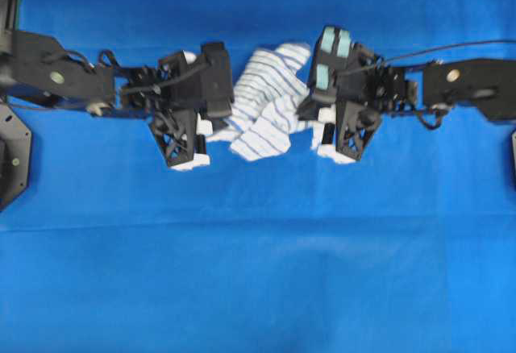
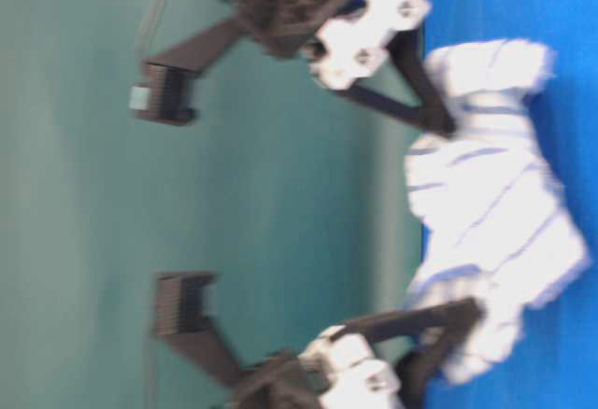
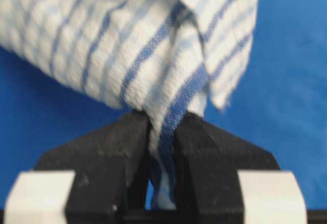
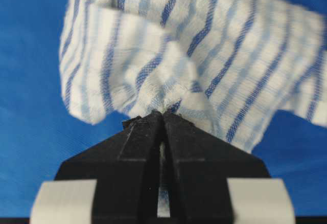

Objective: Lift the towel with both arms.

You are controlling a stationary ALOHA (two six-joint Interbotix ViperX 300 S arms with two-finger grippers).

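Observation:
The towel (image 1: 270,99), white with thin blue stripes, lies bunched up between my two arms on the blue tablecloth. At its left edge my left gripper (image 1: 215,123) is shut on it. In the left wrist view a fold of towel (image 3: 127,40) with a blue stripe is pinched between the black fingers of that gripper (image 3: 163,119). My right gripper (image 1: 312,117) is shut on the towel's right edge. Seen from the right wrist, the jaws of that gripper (image 4: 162,114) meet on a gathered peak of the cloth (image 4: 204,45). From table level the towel (image 2: 486,213) sags between both pairs of fingers.
The blue tablecloth (image 1: 258,272) covers the whole table. The right arm carries a block with pale teal pads (image 1: 332,55). A black fixture (image 1: 12,159) sits at the left edge. Behind the table is a green wall (image 2: 280,194).

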